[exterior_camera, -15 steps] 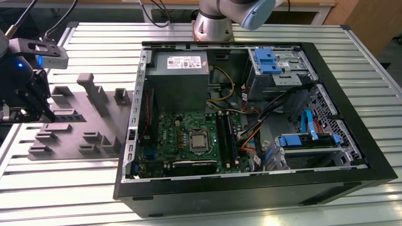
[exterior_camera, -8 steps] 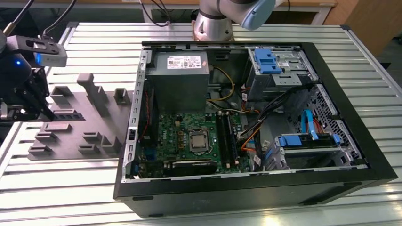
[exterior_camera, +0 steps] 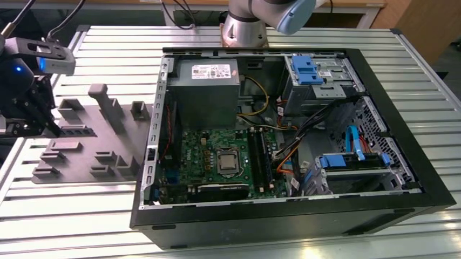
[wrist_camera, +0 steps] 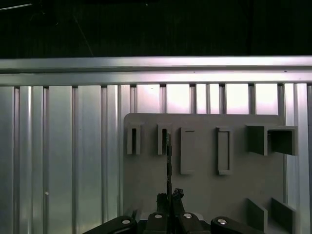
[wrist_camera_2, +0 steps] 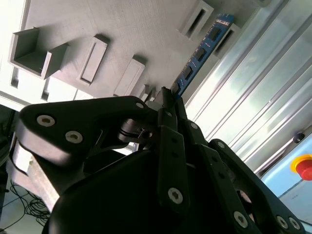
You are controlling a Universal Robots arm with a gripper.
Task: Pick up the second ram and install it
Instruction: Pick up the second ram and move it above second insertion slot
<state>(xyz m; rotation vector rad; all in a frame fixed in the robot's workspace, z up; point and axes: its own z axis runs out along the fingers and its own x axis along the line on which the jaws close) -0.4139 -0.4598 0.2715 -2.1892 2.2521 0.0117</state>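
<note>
My gripper (exterior_camera: 34, 125) hangs at the exterior view's left, over the left edge of the grey plastic fixture (exterior_camera: 101, 145). Its fingers (wrist_camera_2: 165, 105) are closed on one end of the second ram (wrist_camera_2: 202, 48), a thin stick with a row of black chips. In the first wrist view the ram (wrist_camera: 168, 165) shows edge-on as a dark line running from the gripper (wrist_camera: 169, 197) toward a slotted block of the fixture (wrist_camera: 204, 190). I cannot tell whether its far end touches the fixture. The green motherboard (exterior_camera: 216, 156) with its long black slots (exterior_camera: 259, 156) lies inside the open computer case.
The black computer case (exterior_camera: 411, 178) takes up the middle and the exterior view's right, with cables, blue drive brackets and a power supply (exterior_camera: 205, 91) inside. The fixture's upright blocks (exterior_camera: 108, 108) stand between gripper and case. A slatted aluminium table (exterior_camera: 65, 205) carries everything. A red button (wrist_camera_2: 304, 165) shows beyond the table.
</note>
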